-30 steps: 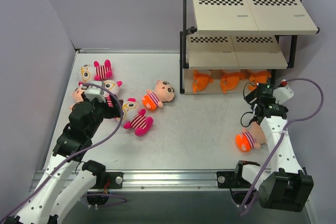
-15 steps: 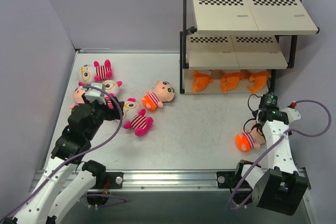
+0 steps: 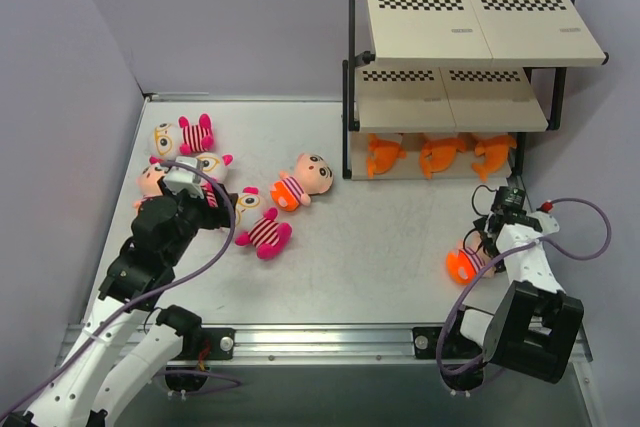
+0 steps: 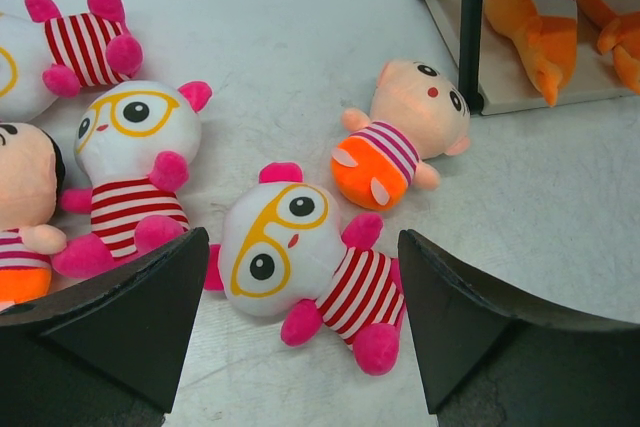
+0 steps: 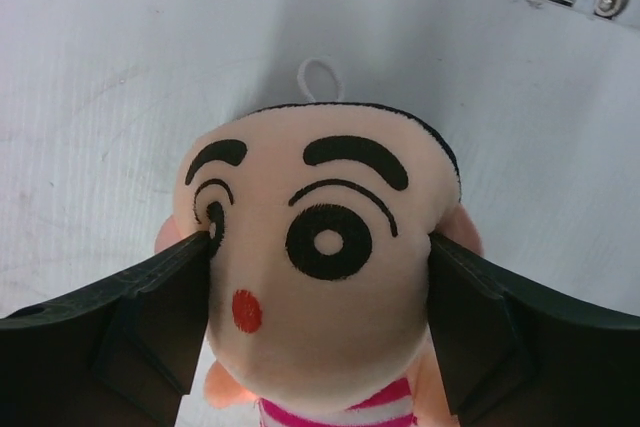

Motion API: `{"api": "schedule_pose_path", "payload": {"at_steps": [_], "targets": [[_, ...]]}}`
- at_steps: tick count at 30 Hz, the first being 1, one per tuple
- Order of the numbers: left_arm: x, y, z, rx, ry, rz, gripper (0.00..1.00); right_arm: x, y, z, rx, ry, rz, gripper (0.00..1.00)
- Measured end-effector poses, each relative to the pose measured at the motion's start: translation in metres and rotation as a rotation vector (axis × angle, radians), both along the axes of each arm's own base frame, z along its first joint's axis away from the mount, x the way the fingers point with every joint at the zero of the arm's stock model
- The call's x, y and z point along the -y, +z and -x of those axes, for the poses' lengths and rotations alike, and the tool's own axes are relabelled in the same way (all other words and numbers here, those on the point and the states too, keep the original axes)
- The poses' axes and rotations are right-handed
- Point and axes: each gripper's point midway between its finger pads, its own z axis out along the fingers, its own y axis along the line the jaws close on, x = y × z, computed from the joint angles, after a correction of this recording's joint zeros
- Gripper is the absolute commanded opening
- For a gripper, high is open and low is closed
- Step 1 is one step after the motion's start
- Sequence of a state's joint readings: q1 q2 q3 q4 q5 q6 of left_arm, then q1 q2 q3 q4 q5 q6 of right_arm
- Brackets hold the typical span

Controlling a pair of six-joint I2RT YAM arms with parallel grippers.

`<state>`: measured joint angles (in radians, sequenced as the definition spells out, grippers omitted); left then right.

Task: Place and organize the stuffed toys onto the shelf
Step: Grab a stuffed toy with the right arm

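The right hand (image 5: 320,252) clasps the head of a striped doll (image 3: 462,265), one finger against each cheek. The doll lies on the counter (image 3: 380,247) at about 4 o'clock in the overhead view. The shelf (image 3: 450,112) stands at 1 o'clock, with three orange sharks (image 3: 440,155) on its lowest board. The left hand (image 4: 302,242), spread wide and holding nothing, hovers at 9 o'clock over a glasses toy (image 4: 270,247) lying between its fingers.

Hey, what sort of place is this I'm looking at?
Probably a robot lab test cell: plain lilac walls box in a grey metal table, two white robot arms are bolted to its near edge, and small plush toys lie beside a black-framed checker-marked shelf.
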<state>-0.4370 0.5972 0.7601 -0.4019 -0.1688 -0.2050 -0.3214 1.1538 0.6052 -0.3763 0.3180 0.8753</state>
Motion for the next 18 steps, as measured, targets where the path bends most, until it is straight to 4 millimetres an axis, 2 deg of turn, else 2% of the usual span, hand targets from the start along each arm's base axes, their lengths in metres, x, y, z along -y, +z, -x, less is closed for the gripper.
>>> {"api": "schedule_pose_path", "payload": {"at_steps": [3,4,8,11,18], "targets": [[0.001,-0.002,-0.001,-0.006,-0.001,-0.003,0.85,0.000,-0.005,-0.008,0.004,0.045,-0.008,0.62],[0.001,-0.002,-0.001,-0.009,-0.001,-0.004,0.85,-0.001,-0.005,-0.010,0.008,0.063,-0.007,0.53],[0.002,-0.005,-0.003,-0.020,-0.005,-0.008,0.85,-0.010,0.001,-0.027,0.054,0.163,-0.001,0.35],[0.005,-0.008,-0.003,-0.029,-0.015,-0.009,0.85,-0.038,0.012,-0.046,0.119,0.305,-0.006,0.34],[0.013,-0.016,-0.005,-0.063,-0.052,-0.011,0.85,-0.125,0.036,-0.081,0.273,0.711,-0.063,0.33]]}}
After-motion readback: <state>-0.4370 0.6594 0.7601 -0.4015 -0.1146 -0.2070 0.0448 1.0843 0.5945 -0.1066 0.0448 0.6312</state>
